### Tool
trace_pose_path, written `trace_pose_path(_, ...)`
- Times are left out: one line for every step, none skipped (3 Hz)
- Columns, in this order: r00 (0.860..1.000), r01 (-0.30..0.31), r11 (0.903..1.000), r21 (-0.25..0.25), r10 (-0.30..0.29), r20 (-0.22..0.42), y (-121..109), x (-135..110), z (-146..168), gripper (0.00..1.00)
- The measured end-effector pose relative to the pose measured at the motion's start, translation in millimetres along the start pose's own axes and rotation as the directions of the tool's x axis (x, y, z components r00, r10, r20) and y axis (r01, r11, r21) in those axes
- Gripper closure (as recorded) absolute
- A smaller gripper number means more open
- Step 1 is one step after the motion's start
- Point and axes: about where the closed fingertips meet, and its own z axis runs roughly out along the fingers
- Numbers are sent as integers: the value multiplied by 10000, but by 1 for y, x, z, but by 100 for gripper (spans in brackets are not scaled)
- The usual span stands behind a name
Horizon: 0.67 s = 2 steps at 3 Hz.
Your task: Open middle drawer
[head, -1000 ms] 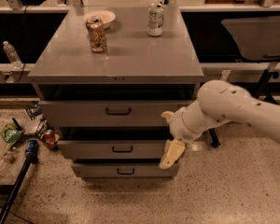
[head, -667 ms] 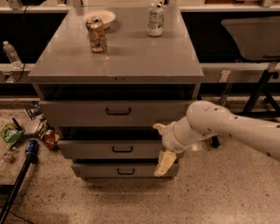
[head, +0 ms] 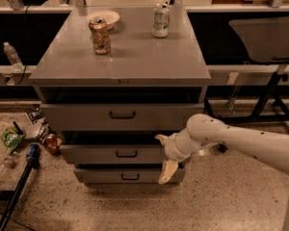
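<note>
The grey cabinet point(head: 120, 57) has three drawer fronts. The middle drawer point(head: 96, 154) is the shallow grey front with a small black loop handle point(head: 126, 153), set between the taller top drawer point(head: 86, 117) and the narrow bottom drawer point(head: 106, 175). My gripper point(head: 164, 155) is at the right end of the middle drawer's front, right of its handle. Its cream fingers point(head: 167, 171) are spread apart, one near the drawer's top edge and one hanging down over the bottom drawer. It holds nothing. My white arm point(head: 241, 143) reaches in from the right.
On the cabinet top stand a brown can point(head: 100, 30), a pale can point(head: 161, 20) and a white bowl point(head: 104, 17). Litter, a green packet point(head: 11, 138) and a blue-handled pole point(head: 19, 186) lie on the floor at left. A black stand point(head: 269, 95) is at right.
My arm has moved down and a little left, keeping the gripper at the right end of the middle drawer front. The drawers have not moved.
</note>
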Motion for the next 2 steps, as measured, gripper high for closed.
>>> trace_pose_path(10000,-39,10000,-27,39,38,-1,3,4,0)
trace_pose_path(10000,-18,9998,-219,19,51,-1,8,13,0)
